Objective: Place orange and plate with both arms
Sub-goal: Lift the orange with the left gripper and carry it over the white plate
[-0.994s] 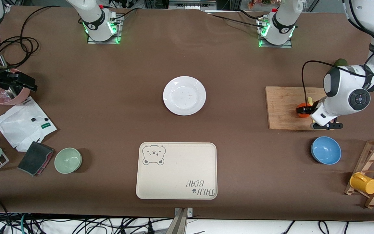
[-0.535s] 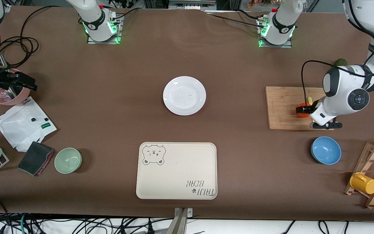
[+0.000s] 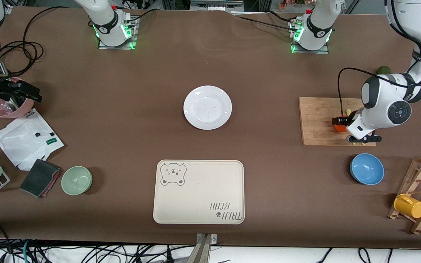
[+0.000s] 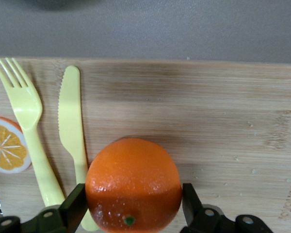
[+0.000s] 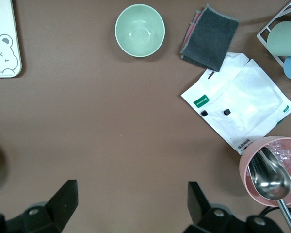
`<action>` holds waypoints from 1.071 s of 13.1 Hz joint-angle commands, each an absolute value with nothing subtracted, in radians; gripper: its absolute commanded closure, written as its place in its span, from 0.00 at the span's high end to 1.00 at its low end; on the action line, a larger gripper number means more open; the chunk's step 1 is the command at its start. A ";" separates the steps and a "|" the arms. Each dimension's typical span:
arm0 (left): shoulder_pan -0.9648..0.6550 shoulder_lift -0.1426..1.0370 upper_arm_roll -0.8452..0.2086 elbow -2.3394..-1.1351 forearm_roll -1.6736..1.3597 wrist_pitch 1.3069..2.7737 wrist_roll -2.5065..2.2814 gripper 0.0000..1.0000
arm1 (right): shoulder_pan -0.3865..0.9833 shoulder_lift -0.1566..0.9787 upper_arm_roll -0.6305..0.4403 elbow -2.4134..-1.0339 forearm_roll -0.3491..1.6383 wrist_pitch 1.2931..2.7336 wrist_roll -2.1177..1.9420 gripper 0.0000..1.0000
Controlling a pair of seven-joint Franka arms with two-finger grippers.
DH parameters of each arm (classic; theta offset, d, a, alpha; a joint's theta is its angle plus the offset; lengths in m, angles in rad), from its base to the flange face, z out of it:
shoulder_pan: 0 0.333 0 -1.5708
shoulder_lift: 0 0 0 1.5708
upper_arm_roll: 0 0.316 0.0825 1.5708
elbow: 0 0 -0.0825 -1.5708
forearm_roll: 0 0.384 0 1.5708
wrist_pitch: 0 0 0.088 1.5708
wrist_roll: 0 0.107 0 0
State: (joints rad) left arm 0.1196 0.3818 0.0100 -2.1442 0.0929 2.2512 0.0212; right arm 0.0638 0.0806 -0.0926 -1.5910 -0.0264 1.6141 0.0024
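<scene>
While the left end effector (image 4: 131, 213) sits low over the rectangular wooden cutting board (image 3: 320, 120), its two black fingers (image 4: 72, 211) press both sides of the small round red-orange orange (image 4: 133, 187): holding it. Orange is on the board, just beside a pale yellow plastic knife (image 4: 70, 126) and matching fork (image 4: 24, 116). Round glossy white plate (image 3: 207, 107) lies on the brown worktop (image 3: 122, 128), well apart from the board toward the right arm's end. Right end effector (image 5: 131, 206) waits over the worktop, fingers spread wide, gripping nothing.

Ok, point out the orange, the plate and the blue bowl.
orange (image 4: 133, 182): left wrist view, middle of its peel.
plate (image 3: 207, 107): front view, centre of its well.
blue bowl (image 3: 367, 168): front view, inner floor.
</scene>
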 commanded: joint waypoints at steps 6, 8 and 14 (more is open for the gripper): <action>0.123 0.359 -0.005 -2.099 0.115 2.241 0.028 0.29 | 0.066 0.055 -0.092 -1.611 -0.025 1.609 0.015 1.00; 0.120 0.351 -0.052 -2.001 0.115 2.147 0.021 0.29 | 0.066 0.055 -0.092 -1.611 -0.025 1.609 0.014 1.00; 0.104 0.376 -0.236 -1.732 0.085 1.945 0.016 0.30 | 0.066 0.055 -0.092 -1.609 -0.025 1.609 0.015 1.00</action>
State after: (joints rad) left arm 0.1113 0.3462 -0.1918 -1.8141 0.0920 1.9961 0.0216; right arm 0.0640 0.0806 -0.0926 -1.5910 -0.0263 1.6141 0.0024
